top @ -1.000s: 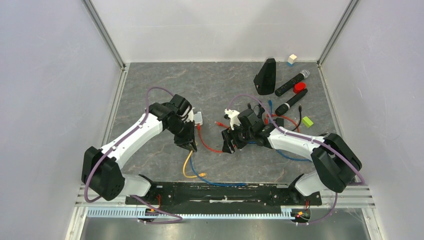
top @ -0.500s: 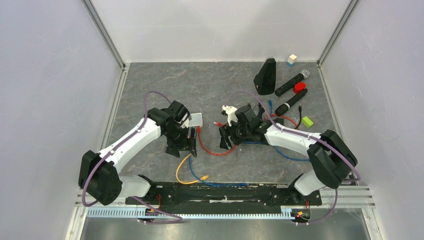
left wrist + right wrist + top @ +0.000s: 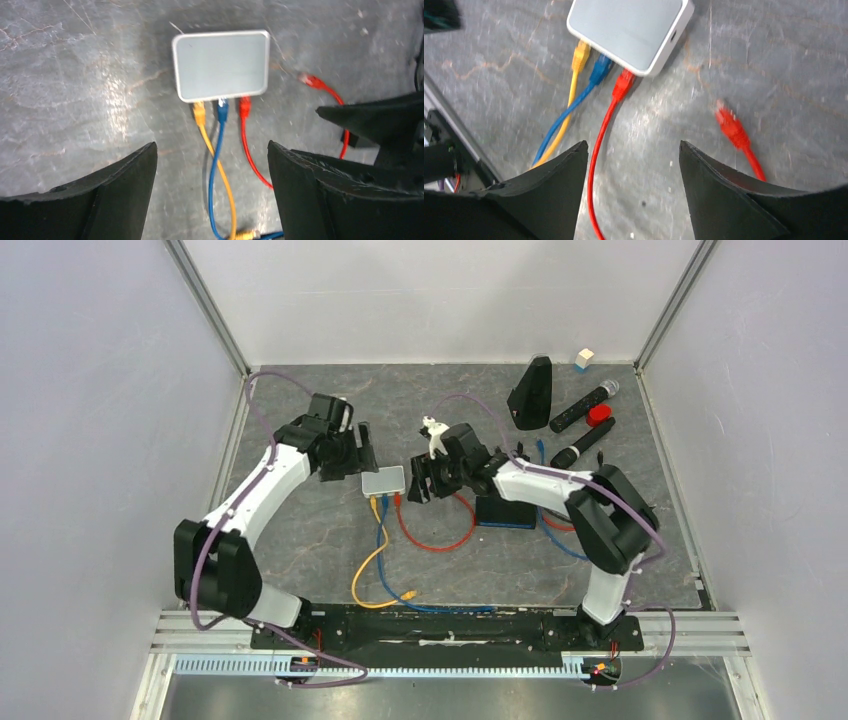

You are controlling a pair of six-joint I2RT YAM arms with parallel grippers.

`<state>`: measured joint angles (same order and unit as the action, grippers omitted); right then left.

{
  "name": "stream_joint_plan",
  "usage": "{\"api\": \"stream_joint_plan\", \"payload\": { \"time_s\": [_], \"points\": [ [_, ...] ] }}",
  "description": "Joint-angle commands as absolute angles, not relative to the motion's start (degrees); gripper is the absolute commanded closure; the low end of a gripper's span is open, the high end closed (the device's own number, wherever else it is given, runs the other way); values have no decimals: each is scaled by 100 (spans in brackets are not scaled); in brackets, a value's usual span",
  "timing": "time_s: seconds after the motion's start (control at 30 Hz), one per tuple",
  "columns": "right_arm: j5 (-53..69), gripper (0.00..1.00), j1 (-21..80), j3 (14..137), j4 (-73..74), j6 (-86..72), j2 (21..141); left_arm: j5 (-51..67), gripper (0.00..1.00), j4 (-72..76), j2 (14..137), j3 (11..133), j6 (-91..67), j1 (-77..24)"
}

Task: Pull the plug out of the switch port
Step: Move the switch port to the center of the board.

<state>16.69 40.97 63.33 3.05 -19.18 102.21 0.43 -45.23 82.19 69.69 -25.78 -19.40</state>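
Note:
The grey switch (image 3: 383,480) lies flat on the mat between my two grippers. Yellow (image 3: 199,112), blue (image 3: 222,109) and red (image 3: 244,106) plugs sit side by side in its near edge. A loose red plug (image 3: 731,125) lies on the mat to the right. My left gripper (image 3: 358,455) hovers open just left of the switch; in its wrist view the left gripper (image 3: 211,150) has the yellow and blue cables lying below the gap. My right gripper (image 3: 418,483) is open at the switch's right side, nothing held. In its wrist view the right gripper (image 3: 633,145) is above the red cable (image 3: 596,150).
A dark blue box (image 3: 505,512) lies under the right forearm. At the back right are a black wedge (image 3: 530,392), two microphones (image 3: 583,407), a red cap (image 3: 599,415) and a small white cube (image 3: 584,358). Cables loop toward the front rail (image 3: 430,625).
My left gripper opened and moved away from the front cables up to the switch's left. The right gripper moved left and farther back, up to the switch, which now lies flat.

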Motion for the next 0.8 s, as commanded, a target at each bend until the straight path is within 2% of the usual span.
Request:
{"api": "stream_joint_plan", "payload": {
  "time_s": [0.0, 0.2, 0.43, 0.63, 0.77],
  "points": [
    [1646, 32, 4069, 7216, 45, -2234, 10953, 882, 14, -2823, 8673, 6317, -2580, -1257],
    [1757, 35, 4068, 8125, 45, -2332, 11929, 1186, 18, -1572, 9377, 5832, -2584, -1105],
    [2033, 34, 4052, 8438, 49, -2230, 12419, 1430, 19, -828, 9774, 5473, -2689, -1015],
    [2407, 38, 4109, 8158, -119, -2118, 12506, 1771, 43, -591, 9918, 5088, -2867, -984],
    [2478, 43, 4278, 7467, -311, -2062, 12207, 1909, 51, -600, 9412, 4485, -3178, -1070]
  ]
}}
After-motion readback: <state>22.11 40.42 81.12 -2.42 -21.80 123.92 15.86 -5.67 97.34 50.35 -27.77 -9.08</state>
